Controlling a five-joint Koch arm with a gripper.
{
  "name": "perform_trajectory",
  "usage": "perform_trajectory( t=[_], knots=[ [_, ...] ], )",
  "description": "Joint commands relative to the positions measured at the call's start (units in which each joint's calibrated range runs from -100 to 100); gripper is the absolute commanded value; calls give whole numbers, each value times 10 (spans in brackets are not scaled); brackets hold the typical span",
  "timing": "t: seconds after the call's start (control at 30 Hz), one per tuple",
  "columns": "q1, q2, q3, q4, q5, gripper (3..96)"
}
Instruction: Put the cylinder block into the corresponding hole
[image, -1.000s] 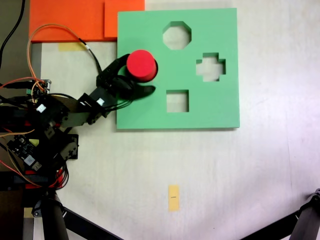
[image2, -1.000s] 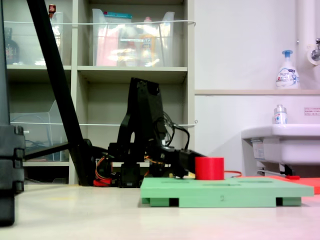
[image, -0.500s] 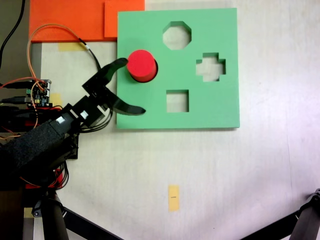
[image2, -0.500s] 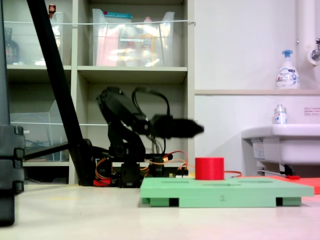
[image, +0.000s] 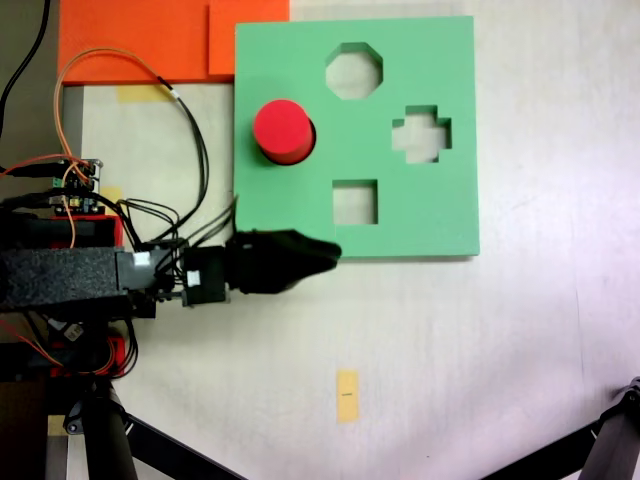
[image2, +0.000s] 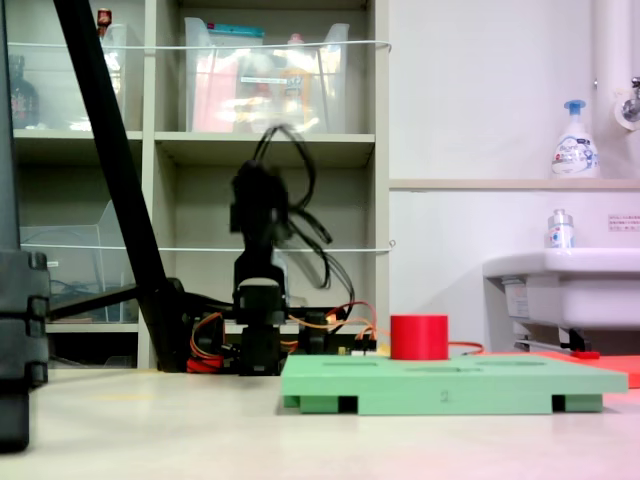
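Two exterior views show one Koch arm beside a square green foam board (image: 420, 215) lying on a pale tabletop. The cylinder block (image: 282, 130), red with a flat round top, stands upright in the corresponding hole (image: 306, 140) near the first exterior view's left edge of the board; only a thin dark crescent of the cut-out shows at the block's lower right. In the second exterior view the cylinder block (image2: 419, 337) rises above the board's top face (image2: 500, 372). Three further cut-outs lie open: an octagonal cut-out (image: 354, 70) at top, a cross-shaped cut-out (image: 421, 134) towards the first exterior view's right, and a square cut-out (image: 354, 202) below. The gripper (image: 318, 256) points towards the first exterior view's right over the board's lower edge, well apart from the block; its fingers (image: 285, 252) appear drawn together with nothing between them. In the second exterior view the arm (image2: 260, 215) is blurred and seen end-on, so the jaws cannot be judged there. An orange sheet (image: 140, 40) lies at the board's upper-left corner, and a small yellow tape strip (image: 347, 395) lies on the tabletop below.
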Motion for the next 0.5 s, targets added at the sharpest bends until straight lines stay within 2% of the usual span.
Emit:
perform_trajectory(
  t=[0.03, 0.2, 0.27, 0.4, 0.5],
  knots=[
    [-14, 7, -134, 11, -38, 457],
    [-4, -49, -342, 11, -55, 461],
    [6, -49, -342, -2, -55, 462],
    [0, -49, -342, -205, -55, 501],
    [-9, -49, -342, -211, -54, 489]
  ],
)
